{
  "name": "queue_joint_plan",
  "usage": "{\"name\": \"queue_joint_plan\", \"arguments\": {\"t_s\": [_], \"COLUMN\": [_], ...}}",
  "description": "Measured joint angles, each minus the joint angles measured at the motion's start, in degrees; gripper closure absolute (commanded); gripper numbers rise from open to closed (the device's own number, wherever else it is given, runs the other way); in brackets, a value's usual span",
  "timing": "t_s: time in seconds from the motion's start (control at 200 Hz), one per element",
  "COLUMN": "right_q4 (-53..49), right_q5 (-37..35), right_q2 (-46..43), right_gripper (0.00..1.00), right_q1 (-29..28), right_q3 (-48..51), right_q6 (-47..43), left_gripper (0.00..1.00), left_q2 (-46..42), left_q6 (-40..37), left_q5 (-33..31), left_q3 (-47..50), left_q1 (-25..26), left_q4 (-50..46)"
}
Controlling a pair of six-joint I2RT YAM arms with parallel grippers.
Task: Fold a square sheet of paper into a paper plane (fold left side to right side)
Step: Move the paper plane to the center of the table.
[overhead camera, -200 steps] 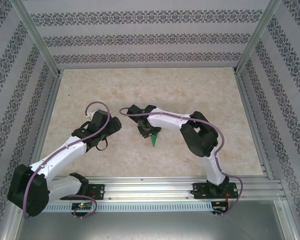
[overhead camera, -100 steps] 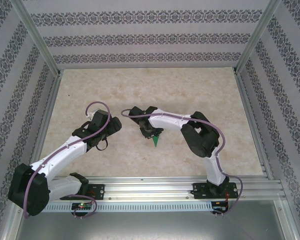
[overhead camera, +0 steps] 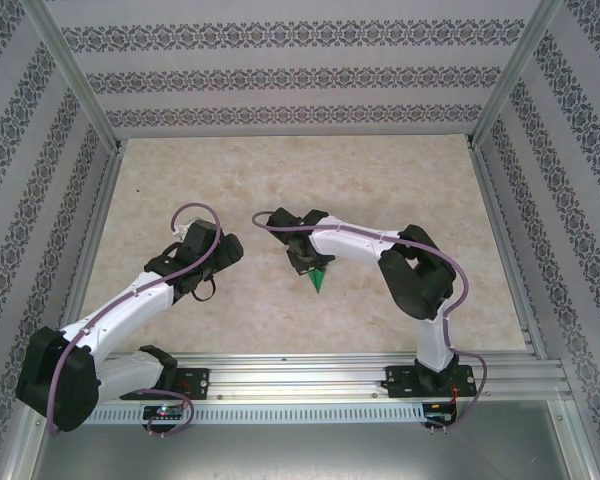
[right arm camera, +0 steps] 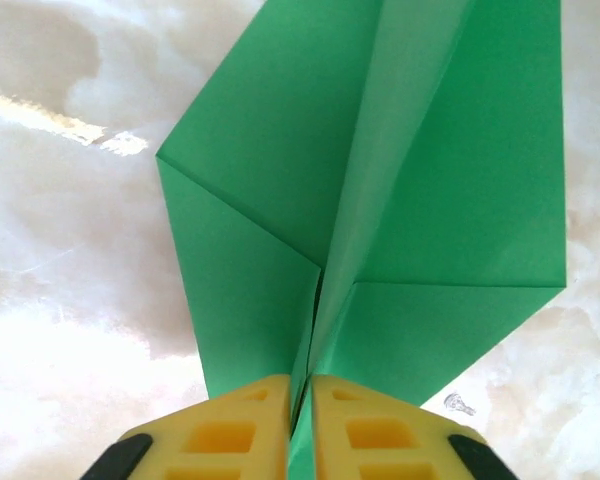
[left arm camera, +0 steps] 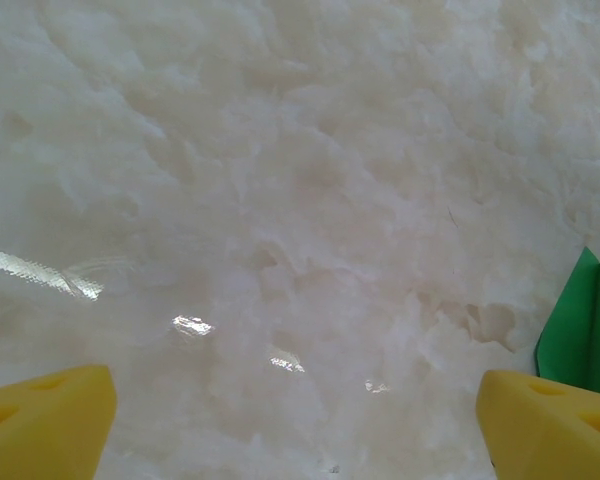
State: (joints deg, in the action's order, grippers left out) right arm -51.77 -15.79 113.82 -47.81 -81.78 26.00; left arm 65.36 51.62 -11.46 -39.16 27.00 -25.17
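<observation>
White arm links (overhead camera: 130, 300) w/ black joints (overhead camera: 415, 280), purple cables (overhead camera: 196, 206), yellow finger pads (right arm camera: 355, 435)

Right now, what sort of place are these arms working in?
Most likely a lab robot test cell, not a home: aluminium frame posts hold patterned wall panels around a marble-look tabletop, and the left arm and right arm are bolted to a metal rail at its near edge.

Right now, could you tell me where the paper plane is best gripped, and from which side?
Probably by its centre fold, coming from above with one finger on each side: the wings of the paper plane lie thin and spread, while the doubled fold gives something to pinch. The right end effector is shut on it there.
</observation>
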Motion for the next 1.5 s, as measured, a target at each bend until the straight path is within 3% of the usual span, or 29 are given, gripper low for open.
{"name": "queue_joint_plan", "arguments": {"t_s": [0.32,0.545,0.804,1.094,1.304,1.499], "right_q4": [2.1,4.8,5.1,3.4,2.9,2.2], "right_q5": [3.5,7.6,10.1,9.9,9.9,9.9], "right_q2": [-4.1,-7.7,0.1,7.6,8.2,9.9], "right_gripper": [0.98,0.98,0.97,0.95,0.83,0.80], "right_q1": [3.6,12.3,20.6,21.3,21.3,21.3], "right_q3": [3.2,2.8,-8.2,-13.2,-13.2,-14.2], "right_q6": [0.9,-1.5,-6.4,-9.2,-9.6,-9.6], "left_gripper": [0.06,0.04,0.02,0.01,0.01,0.01], "left_q2": [0.0,0.0,0.9,1.8,3.0,3.6], "left_q6": [0.0,-0.2,-1.2,-2.1,-2.1,-2.3], "left_q5": [0.0,0.2,0.9,2.0,2.6,3.3], "left_q3": [-0.2,-0.4,-0.5,-1.1,-1.9,-2.4], "left_q1": [0.0,0.0,0.0,0.0,0.0,0.0], "left_q4": [-0.5,-0.7,-0.7,-0.9,-0.9,-0.9]}}
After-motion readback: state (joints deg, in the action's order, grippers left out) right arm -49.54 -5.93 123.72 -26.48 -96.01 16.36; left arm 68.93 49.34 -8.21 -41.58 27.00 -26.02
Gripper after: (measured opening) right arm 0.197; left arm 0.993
